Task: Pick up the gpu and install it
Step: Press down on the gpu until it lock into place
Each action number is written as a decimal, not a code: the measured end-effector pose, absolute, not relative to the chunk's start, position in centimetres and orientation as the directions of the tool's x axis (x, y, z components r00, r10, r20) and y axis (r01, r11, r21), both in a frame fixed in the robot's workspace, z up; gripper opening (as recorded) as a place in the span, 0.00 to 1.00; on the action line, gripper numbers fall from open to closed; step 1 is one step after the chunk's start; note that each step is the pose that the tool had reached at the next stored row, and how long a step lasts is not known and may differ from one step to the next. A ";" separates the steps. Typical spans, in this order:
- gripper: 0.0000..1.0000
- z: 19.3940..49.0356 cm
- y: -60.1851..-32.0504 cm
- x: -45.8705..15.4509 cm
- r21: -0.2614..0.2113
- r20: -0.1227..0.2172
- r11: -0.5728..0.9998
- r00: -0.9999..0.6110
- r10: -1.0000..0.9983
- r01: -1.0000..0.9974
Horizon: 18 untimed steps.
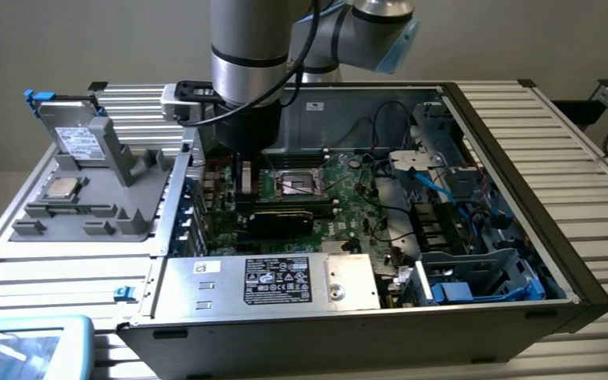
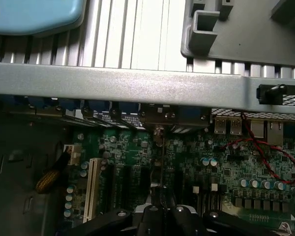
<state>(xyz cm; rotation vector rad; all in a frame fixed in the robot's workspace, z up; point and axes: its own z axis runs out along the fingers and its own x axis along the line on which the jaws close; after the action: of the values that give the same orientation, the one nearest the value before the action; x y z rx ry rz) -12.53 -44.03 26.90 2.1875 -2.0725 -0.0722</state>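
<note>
The gpu [image 2: 160, 162] shows edge-on as a thin upright card running out from below my gripper [image 2: 160, 212], which is shut and empty. It stands among the dark expansion slots of the large green motherboard [image 2: 226, 172], beside a white slot [image 2: 93, 189], with its far end near the case's rear wall [image 2: 137, 83]. In the exterior view my gripper [image 1: 243, 162] reaches down into the open computer case at the exterior view's left, and the gpu [image 1: 246, 178] sits below it next to the processor socket [image 1: 298, 184].
A silver power supply [image 1: 283, 281] fills the case's near side and a blue drive cage [image 1: 473, 277] stands at the exterior view's right. Red and black wires [image 2: 265, 152] cross the motherboard. Outside the case lie a grey fixture [image 1: 104, 190] with a silver drive box [image 1: 72, 138], and a light blue object [image 1: 24, 344].
</note>
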 end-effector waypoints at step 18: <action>0.12 26.2 -44.0 -12.5 0.125 0.053 -0.050 0.057 -0.997 -0.991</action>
<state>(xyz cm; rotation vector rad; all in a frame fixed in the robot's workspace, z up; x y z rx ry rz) -12.53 -44.03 26.25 2.1877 -2.0722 -0.0721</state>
